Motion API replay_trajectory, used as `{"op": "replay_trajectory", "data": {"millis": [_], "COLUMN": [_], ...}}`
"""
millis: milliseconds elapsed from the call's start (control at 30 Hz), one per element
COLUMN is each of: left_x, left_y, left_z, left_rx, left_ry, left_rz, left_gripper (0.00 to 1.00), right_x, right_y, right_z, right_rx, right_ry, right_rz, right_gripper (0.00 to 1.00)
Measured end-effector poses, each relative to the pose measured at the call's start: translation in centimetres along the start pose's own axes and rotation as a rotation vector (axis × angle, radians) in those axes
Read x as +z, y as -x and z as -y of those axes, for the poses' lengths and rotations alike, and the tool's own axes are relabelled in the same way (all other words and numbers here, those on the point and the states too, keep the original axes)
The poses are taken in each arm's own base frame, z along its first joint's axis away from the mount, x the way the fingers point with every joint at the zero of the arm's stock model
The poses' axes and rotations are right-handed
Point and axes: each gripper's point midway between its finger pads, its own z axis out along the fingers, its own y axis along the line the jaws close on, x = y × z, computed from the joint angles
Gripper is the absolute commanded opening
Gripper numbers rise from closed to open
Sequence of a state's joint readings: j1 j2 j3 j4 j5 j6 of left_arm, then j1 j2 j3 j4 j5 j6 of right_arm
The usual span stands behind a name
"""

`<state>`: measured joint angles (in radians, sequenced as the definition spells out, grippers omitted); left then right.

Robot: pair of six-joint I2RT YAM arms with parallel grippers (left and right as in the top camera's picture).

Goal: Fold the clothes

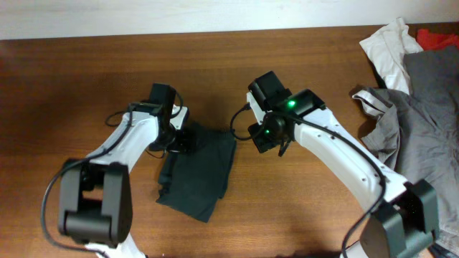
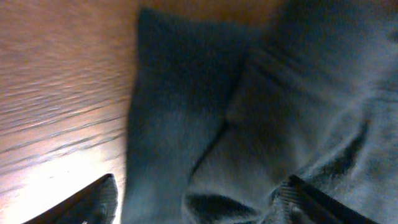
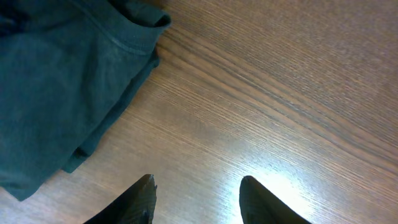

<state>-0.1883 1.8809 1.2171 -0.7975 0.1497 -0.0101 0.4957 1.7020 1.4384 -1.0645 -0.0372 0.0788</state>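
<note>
Dark wooden desk carries the black T-shirt, bundled narrow under the wide, empty left fingers; the half-spread, empty right fingers hang just beside it. Soft, light and limp, it likely wants pinching at a layered edge.

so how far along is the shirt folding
Done: the dark T-shirt lies folded into a narrow bundle on the table. In hand: nothing; the left gripper hangs open over it, the right gripper open over bare wood beside it. Left: perhaps squaring its ragged lower edge.
</note>
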Motion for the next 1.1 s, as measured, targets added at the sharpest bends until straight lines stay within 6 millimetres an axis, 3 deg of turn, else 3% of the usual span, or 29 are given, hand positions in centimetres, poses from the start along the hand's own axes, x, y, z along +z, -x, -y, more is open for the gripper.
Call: {"op": "replay_trajectory", "data": {"millis": [67, 100, 133, 167, 233, 300, 467, 567, 833, 1033, 1100], "left_x": [1.4, 1.5, 1.6, 1.7, 1.8, 1.7, 1.3, 0.6, -2.7, -5.5, -6.4], "left_y": [-0.5, -0.5, -0.4, -0.3, -0.4, -0.3, -0.2, -0.1, 0.7, 1.5, 1.7], "left_z": [0.0, 0.0, 0.1, 0.3, 1.0, 1.3, 0.1, -3.5, -19.3, -27.1, -28.8], "left_rx": [0.005, 0.007, 0.007, 0.009, 0.013, 0.026, 0.008, -0.071, -0.39, -0.509, -0.518], "left_ry": [-0.009, -0.012, -0.021, -0.035, -0.071, -0.086, -0.088, -0.038, 0.159, 0.257, 0.284], "left_rz": [-0.04, -0.043, -0.044, -0.046, -0.051, -0.052, -0.051, -0.031, 0.169, 0.356, 0.405], "left_gripper": [0.64, 0.53, 0.34, 0.22, 0.08, 0.01, 0.0, 0.0, 0.0, 0.0, 0.0], "right_x": [-0.5, -0.6, -0.6, -0.6, -0.6, -0.6, -0.6, -0.7, -0.7, -0.7, -0.7], "right_y": [0.0, 0.0, 0.0, -0.1, -0.2, -0.3, -0.7, -0.9, -0.9, -1.1, -1.1], "right_z": [0.1, 0.1, 0.2, 0.3, 0.4, 0.4, 0.6, 0.8, 0.9, 1.0, 1.0], "right_rx": [0.002, 0.004, 0.006, 0.007, 0.01, 0.01, 0.011, 0.012, 0.011, 0.013, 0.013], "right_ry": [0.0, 0.0, -0.001, -0.001, -0.003, -0.003, -0.012, -0.024, -0.031, -0.035, -0.035], "right_rz": [0.008, 0.011, 0.011, 0.009, 0.005, 0.001, -0.017, -0.023, -0.026, -0.031, -0.032], "right_gripper": [0.49, 0.48, 0.48, 0.49, 0.48, 0.49, 0.49, 0.48, 0.48, 0.48, 0.48]}}
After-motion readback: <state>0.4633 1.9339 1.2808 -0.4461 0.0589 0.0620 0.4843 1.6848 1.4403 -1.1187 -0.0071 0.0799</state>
